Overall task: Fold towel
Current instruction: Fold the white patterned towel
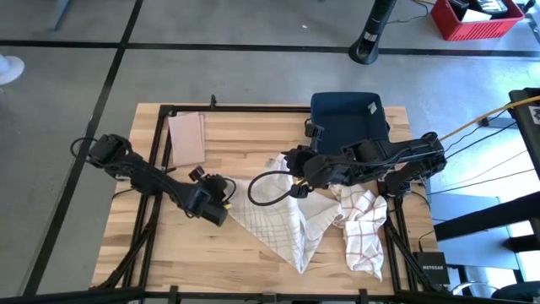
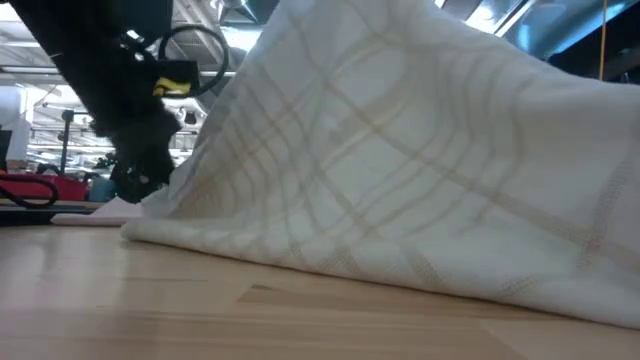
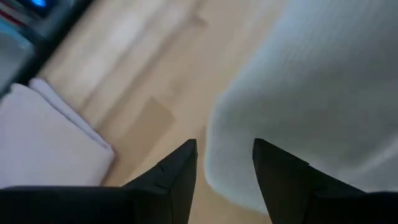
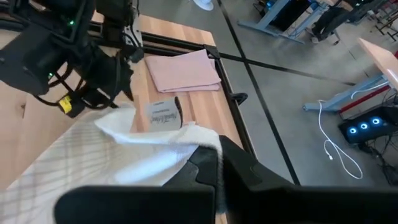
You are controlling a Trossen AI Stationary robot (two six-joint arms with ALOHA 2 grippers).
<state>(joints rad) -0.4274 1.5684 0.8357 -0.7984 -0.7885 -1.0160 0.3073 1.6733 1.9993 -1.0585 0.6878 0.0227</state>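
- In the low view, the towel (image 2: 400,150) fills most of the picture and runs off the top and right edges, hiding the bench (image 2: 150,310) behind it.
- The left wrist view is blurred; the towel's weave cannot be made out there, and the pink cloth (image 3: 43,143) is cut off by the picture's edge.
- From above, the right gripper (image 1: 297,187) sits over the towel's raised edge, so its jaws cannot be made out.
- The red crate (image 1: 477,19) is cut off at the top edge.

Two black jointed arms. Looped black cable (image 1: 263,187) at right hand's (image 1: 297,191) 9 o'clock; yellow tag (image 4: 64,105) on left hand (image 1: 221,196); tapered matte fingers (image 3: 174,177).
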